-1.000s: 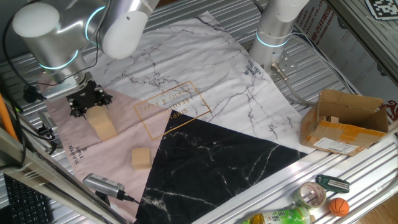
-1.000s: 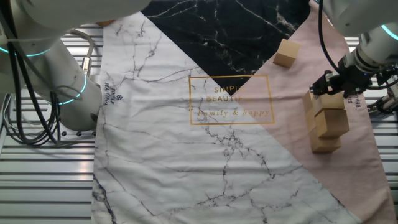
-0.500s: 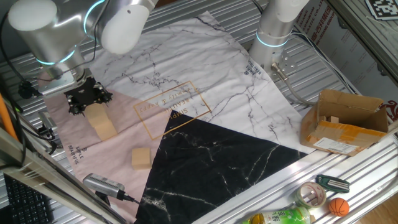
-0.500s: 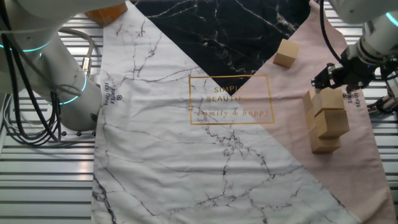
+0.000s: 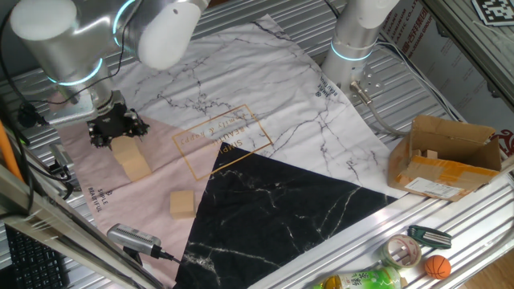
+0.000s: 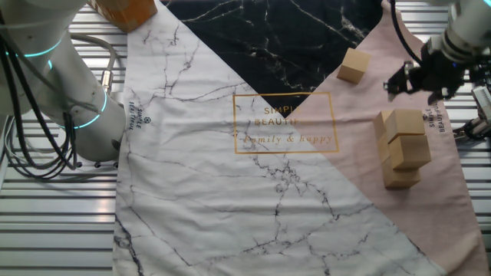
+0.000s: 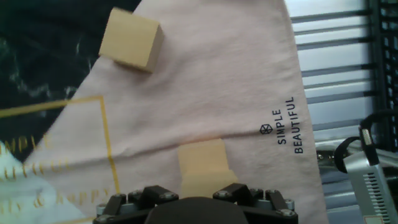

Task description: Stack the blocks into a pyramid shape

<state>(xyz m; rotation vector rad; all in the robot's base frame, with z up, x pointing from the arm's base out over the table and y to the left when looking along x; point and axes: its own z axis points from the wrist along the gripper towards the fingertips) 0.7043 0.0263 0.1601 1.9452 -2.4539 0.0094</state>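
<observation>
From the other fixed view I read the stack of light tan wooden cubes (image 6: 401, 147) as several levels on the pink cloth (image 6: 360, 165); one fixed view flattens it into a single column (image 5: 132, 158). A lone light tan wooden cube (image 6: 353, 65) lies apart. My black two-finger claw (image 6: 420, 77) hangs just above the stack, gripping nothing; finger spread I cannot tell. Silver arm (image 5: 72, 40) reaches down.

Printed on the cloth (image 7: 205, 93), lower right of the hand view: "SIMPLE BEAUTIFUL" beside a small hexagon logo. Inside the gold frame (image 6: 285, 123) at centre of the other fixed view: "SIMPLE BEAUTIFUL", then "family & happy".
</observation>
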